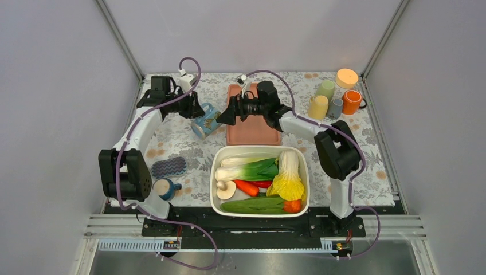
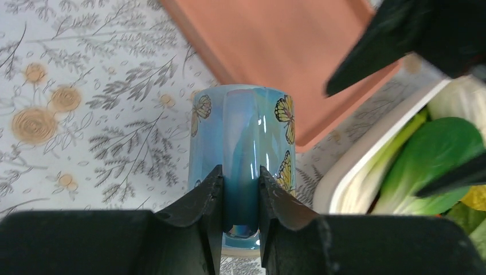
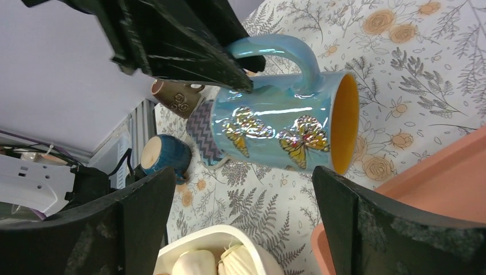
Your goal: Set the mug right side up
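Black fingers of the left gripper [image 2: 240, 172] fill the bottom of the left wrist view, clenched on the curved handle [image 2: 240, 143] of a glossy light-blue ceramic mug with yellow butterflies [image 2: 246, 123]; the handle sits squeezed between the two pads. From above, that mug [image 1: 204, 121] hangs tilted on its side at the end of the left arm, over the floral-printed tablecloth [image 1: 378, 154] and just left of a salmon-pink rectangular tray [image 1: 252, 134]; whether its lower edge touches the cloth I cannot tell. In the right wrist view the mug [image 3: 275, 132] shows its orange-yellow inside facing sideways toward the tray, handle uppermost, base toward the left arm.

The right gripper [image 3: 243, 172] waits just beside it with its fingers spread wide and nothing between them; from overhead it [image 1: 226, 116] points at the mug's side from over the tray's left edge, close but apart.

Nearer the arm bases stands a white oblong tub [image 1: 213, 172] packed with toy vegetables; to its left lie a blue chevron-patterned sponge [image 1: 169, 167] and a small dark-blue cup [image 1: 165, 188]; a cluster of pastel and orange cups [image 1: 335, 98] sits at the far right corner.
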You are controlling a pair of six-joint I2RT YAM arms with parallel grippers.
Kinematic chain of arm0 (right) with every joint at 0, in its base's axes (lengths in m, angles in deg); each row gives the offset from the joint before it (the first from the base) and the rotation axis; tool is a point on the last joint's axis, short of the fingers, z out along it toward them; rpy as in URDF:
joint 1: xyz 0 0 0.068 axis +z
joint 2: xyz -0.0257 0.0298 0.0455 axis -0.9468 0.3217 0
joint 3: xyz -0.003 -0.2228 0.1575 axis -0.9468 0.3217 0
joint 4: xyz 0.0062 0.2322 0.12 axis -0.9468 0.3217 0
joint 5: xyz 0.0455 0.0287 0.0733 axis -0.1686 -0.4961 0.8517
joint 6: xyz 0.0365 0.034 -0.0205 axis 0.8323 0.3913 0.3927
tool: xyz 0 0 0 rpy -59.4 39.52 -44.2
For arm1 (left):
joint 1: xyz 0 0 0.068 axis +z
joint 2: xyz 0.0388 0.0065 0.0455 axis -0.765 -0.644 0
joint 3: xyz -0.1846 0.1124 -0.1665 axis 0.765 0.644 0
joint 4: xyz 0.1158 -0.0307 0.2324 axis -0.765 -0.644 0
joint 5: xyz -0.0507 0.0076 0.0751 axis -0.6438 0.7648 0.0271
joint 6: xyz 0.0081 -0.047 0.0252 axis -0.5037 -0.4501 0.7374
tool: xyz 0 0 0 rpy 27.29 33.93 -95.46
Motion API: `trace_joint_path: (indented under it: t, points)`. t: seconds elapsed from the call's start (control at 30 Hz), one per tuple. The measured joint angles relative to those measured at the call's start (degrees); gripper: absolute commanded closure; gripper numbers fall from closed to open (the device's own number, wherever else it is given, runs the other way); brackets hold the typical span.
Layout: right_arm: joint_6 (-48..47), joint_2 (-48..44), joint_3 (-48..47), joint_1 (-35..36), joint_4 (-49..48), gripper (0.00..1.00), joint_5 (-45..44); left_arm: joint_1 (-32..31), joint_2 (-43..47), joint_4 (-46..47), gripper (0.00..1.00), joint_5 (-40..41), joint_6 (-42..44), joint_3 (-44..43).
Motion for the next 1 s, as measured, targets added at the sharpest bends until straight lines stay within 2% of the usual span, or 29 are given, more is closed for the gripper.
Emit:
trace_joint_path:
  t: [0.13, 0.3, 0.77, 0.9, 1.0]
  points:
    - [0.11, 4.59, -3.02, -0.02, -0.07, 0.02, 2.86, 0.09, 0.81, 1.53, 1.00, -4.07, -2.80, -0.02]
    - [-0.55, 5.16, -3.21, -0.02, -0.83, 0.01, 4.37, 0.55, 0.92, 1.79, 1.00, -6.05, -3.10, -0.02]
    - [-7.06, 5.11, -3.89, -1.33, 4.44, 0.01, 1.42, -1.22, 2.12, -1.38, 1.00, -7.78, 0.46, -0.02]
    - [-4.63, 5.11, -5.25, -1.57, 2.05, 0.08, 4.02, -1.51, 2.84, -0.52, 1.00, -9.11, -0.85, -0.02]
    - [-2.36, 5.11, -5.22, -1.55, -1.36, 0.17, 7.67, -1.55, 2.89, 2.75, 1.00, -9.62, -4.52, -0.02]
